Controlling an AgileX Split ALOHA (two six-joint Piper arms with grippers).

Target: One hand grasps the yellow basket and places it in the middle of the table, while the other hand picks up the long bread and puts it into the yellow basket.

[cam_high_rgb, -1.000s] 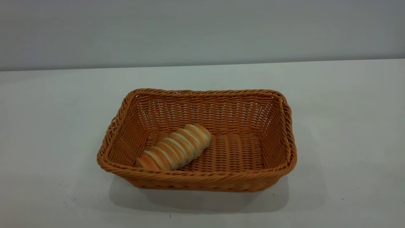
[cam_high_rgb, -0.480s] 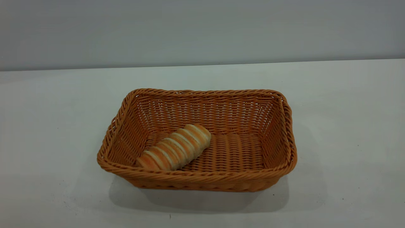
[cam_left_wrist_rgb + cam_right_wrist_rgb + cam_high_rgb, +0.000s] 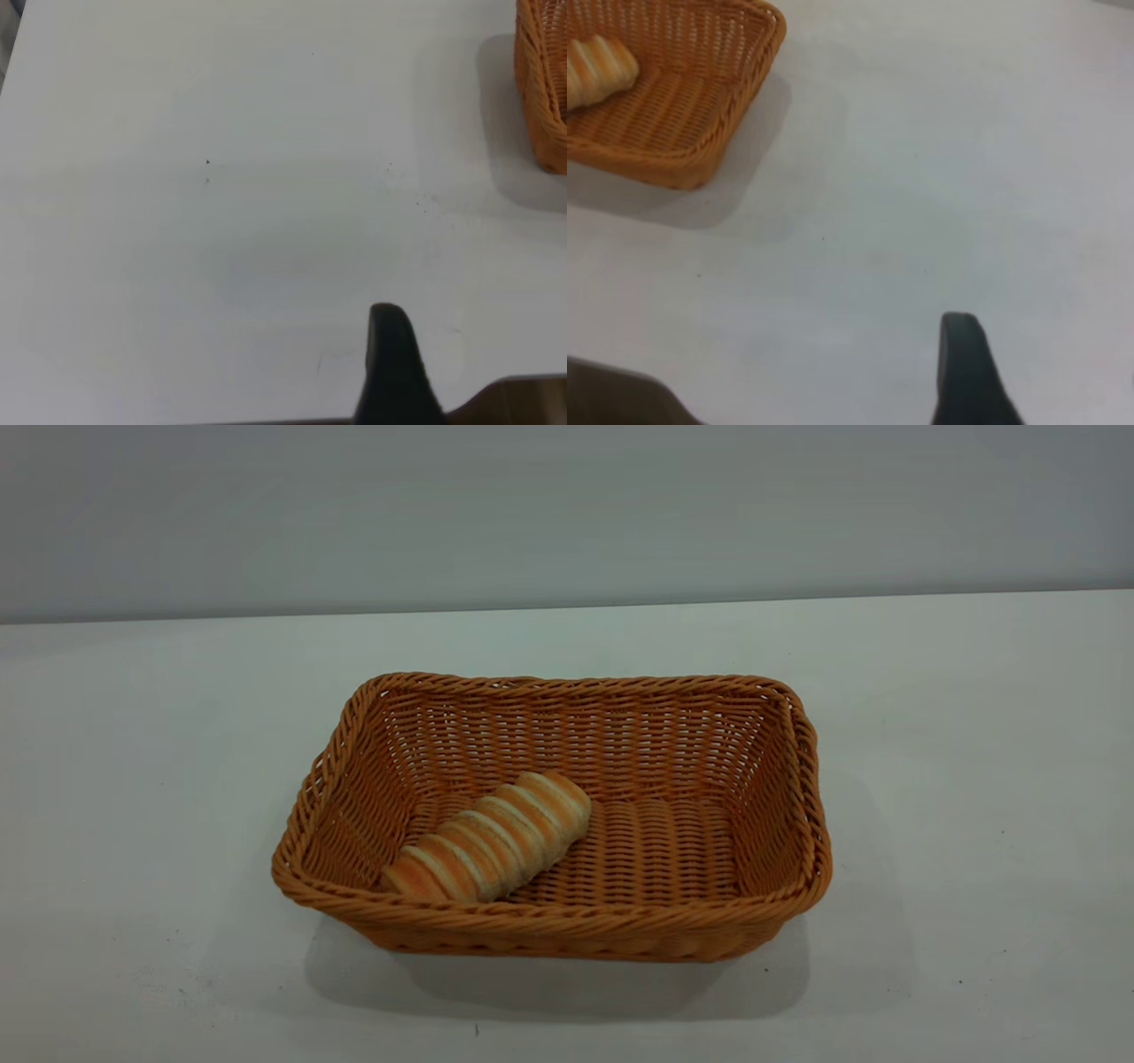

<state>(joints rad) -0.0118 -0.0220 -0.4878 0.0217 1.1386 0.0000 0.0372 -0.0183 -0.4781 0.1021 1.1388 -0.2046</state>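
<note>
Left claw [image 3: 390, 354]: only one finger shows, over bare worktop [image 3: 221, 221] near its edge; can't tell how far open, nothing in it. Right claw [image 3: 966, 363]: same, one finger, opening can't be told, touching nothing. Yellow basket [image 3: 567, 926] sits mid-worktop, well apart from both claws. Long bread [image 3: 492, 840] lies diagonally inside basket, twd its front-left corner.

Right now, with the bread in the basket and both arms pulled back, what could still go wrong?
Little, it seems. The long bread lies slantwise in the yellow basket, one end against the near-left wall; a knock to the basket might roll it. Each wrist view shows one dark fingertip, the left pincer and the right pincer, well above the table.
</note>
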